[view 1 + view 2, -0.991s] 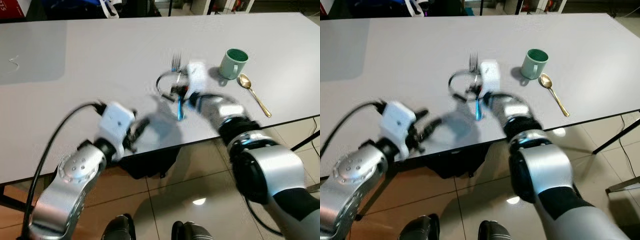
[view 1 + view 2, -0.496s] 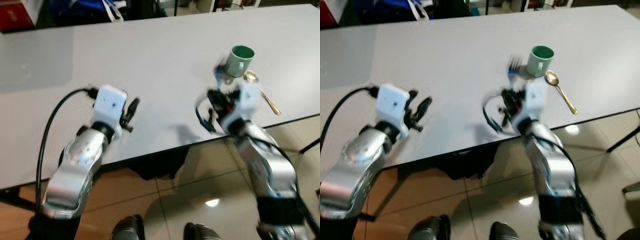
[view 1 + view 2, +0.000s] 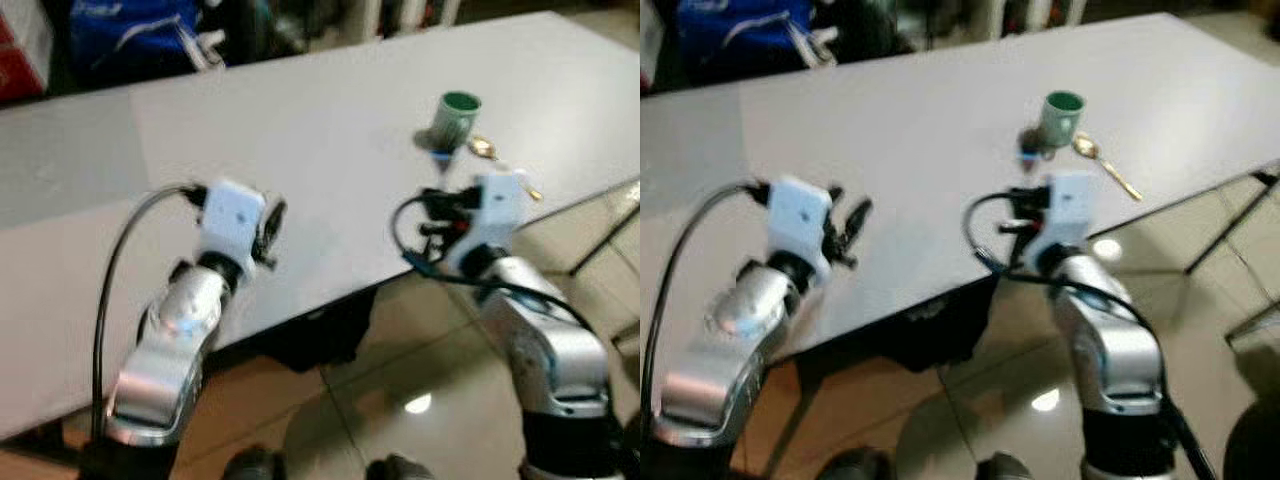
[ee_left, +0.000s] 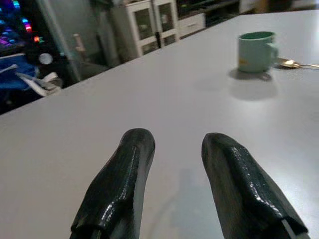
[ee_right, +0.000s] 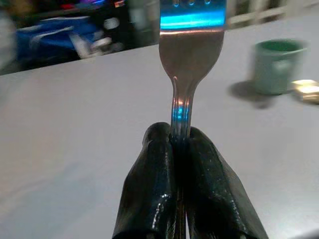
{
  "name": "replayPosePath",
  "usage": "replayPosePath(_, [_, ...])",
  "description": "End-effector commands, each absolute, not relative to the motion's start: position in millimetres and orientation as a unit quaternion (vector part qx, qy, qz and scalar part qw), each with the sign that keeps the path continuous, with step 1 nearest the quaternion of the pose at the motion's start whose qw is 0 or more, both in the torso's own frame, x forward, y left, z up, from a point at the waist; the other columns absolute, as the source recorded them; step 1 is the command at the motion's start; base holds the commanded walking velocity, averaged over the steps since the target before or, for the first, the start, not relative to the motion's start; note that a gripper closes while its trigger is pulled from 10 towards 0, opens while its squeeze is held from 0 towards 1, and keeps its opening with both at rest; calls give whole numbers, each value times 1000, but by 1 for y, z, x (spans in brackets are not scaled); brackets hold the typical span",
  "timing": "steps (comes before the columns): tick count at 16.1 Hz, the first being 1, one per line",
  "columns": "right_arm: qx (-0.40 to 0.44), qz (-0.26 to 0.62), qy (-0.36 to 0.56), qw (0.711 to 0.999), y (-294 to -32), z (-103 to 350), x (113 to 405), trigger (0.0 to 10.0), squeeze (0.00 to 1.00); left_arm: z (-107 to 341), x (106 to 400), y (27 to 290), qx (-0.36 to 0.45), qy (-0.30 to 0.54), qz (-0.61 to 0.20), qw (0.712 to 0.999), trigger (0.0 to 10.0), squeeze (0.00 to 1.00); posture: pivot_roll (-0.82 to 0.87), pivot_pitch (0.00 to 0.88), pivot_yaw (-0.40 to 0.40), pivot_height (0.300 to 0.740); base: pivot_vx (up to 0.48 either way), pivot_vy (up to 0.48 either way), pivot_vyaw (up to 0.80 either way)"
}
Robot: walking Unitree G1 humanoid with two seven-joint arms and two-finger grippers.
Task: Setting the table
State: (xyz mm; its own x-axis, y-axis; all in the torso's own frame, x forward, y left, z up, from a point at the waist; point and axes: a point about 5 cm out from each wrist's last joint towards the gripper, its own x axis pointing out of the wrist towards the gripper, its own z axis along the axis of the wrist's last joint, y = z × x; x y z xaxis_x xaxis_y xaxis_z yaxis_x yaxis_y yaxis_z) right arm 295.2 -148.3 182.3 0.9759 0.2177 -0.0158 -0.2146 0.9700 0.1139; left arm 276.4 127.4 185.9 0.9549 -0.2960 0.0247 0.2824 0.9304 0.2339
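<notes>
Grey table (image 3: pixel 330 110): pale top runs across the head views; its near edge cuts diagonally under both arms.
Right wrist view: right gripper's (image 5: pixel 180 144) two black fingers (image 5: pixel 154 184) are pressed together on the fork (image 5: pixel 192 47) handle. The tines reach past the frame edge, with a blue sheen on the metal.
Head views, right side: fork is blurred and hard to read there, only a faint blue streak ahead of the right gripper (image 3: pixel 437 195), close before the green mug (image 3: pixel 456 118).
Fork axis: long axis continues the line of the fingers, head end away from the wrist, toward the far side of the table.
Fork place: held over the table near its near-right edge, green mug (image 5: pixel 275 65) beyond and to its right.
Gold spoon (image 3: pixel 1105 168): lies on the table just right of the mug (image 3: pixel 1060 116); touching or not, cannot tell.
Right arm pose: forearm rises from below the table edge, bent at the elbow, white wrist block over the edge.
Left wrist view: left gripper (image 4: pixel 174 144) fingers stand apart, nothing between them, low over bare table top; mug (image 4: pixel 255 51) and spoon (image 4: pixel 294 63) far off.
Left arm pose: raised from the near left, wrist over the near edge, left gripper (image 3: pixel 272 222) aimed toward the table's far side.
Background: dark, blurred clutter beyond the far edge.
</notes>
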Motion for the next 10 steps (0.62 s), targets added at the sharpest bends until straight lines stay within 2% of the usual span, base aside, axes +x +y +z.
replayPosePath(1, [49,109,2,993,-144,188,295,10000,0,193,275,130,117,-50,-138,982,10000,0,-38,91,-17,740,0,0,0])
replayPosePath(3, [2,70,7,997,-153,182,293,10000,0,189,274,132,115,-38,-122,985,10000,0,-41,89,-23,740,0,0,0])
replayPosePath(4, [-3,90,22,996,-154,176,288,10000,0,188,274,133,105,-45,-113,987,10000,0,-44,85,-28,740,0,0,0])
replayPosePath(8, [8,111,24,993,-155,177,287,10000,0,189,274,131,105,-50,-123,986,10000,0,-49,79,-25,740,338,0,0])
replayPosePath(10, [10,100,23,995,-158,178,288,10000,0,189,274,125,113,-51,-141,982,10000,0,-50,79,-22,740,369,0,800])
